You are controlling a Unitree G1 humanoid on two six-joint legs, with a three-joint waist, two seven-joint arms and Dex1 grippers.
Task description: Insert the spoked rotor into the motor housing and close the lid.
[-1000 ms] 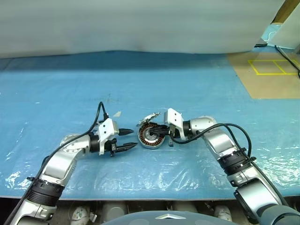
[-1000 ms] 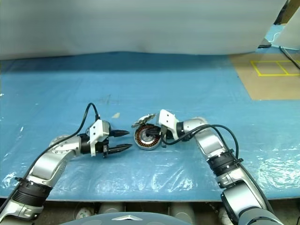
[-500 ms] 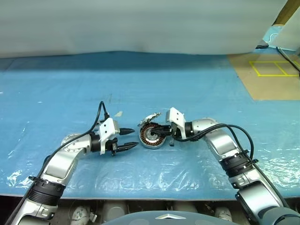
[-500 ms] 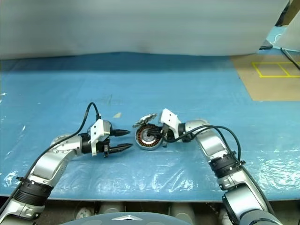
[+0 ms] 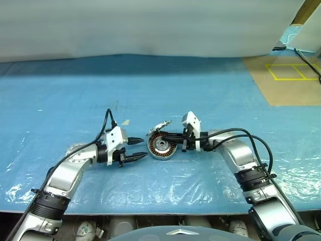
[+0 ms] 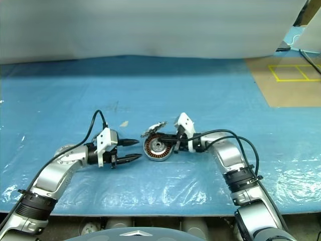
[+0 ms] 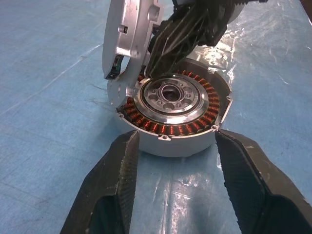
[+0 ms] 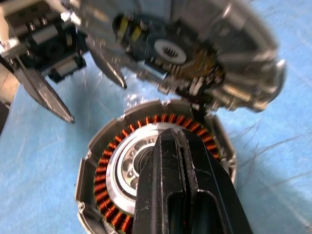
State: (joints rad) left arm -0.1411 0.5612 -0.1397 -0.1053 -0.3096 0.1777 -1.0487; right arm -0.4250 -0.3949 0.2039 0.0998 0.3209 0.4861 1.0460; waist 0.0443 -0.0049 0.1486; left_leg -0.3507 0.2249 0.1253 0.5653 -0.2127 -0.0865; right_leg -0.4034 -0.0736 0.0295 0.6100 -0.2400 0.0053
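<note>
The motor housing (image 5: pixel 161 147), a silver can ringed with copper windings, lies on the blue sheet between my hands. The spoked rotor (image 7: pixel 170 97) sits inside it, hub up. The lid (image 7: pixel 129 34) stands tilted on edge at the housing's far rim, its inner face (image 8: pixel 209 44) showing. My right gripper (image 5: pixel 168 138) is shut, and its black fingertips (image 8: pixel 168 139) rest on the rotor near the hub, below the raised lid. My left gripper (image 5: pixel 136 149) is open and empty just left of the housing, with its fingers (image 7: pixel 114 185) pointing at the can without touching it.
Blue plastic sheet (image 5: pixel 60 100) covers the table as far as the near edge. A tan board with yellow tape lines (image 5: pixel 288 73) lies at the back right. A small pale scrap (image 5: pixel 125 122) sits behind my left gripper. A white backdrop runs along the far side.
My right wrist has rolled, so its white camera mount now stands higher. Its shut fingers stay over the housing. The left arm, housing and lid have not moved.
</note>
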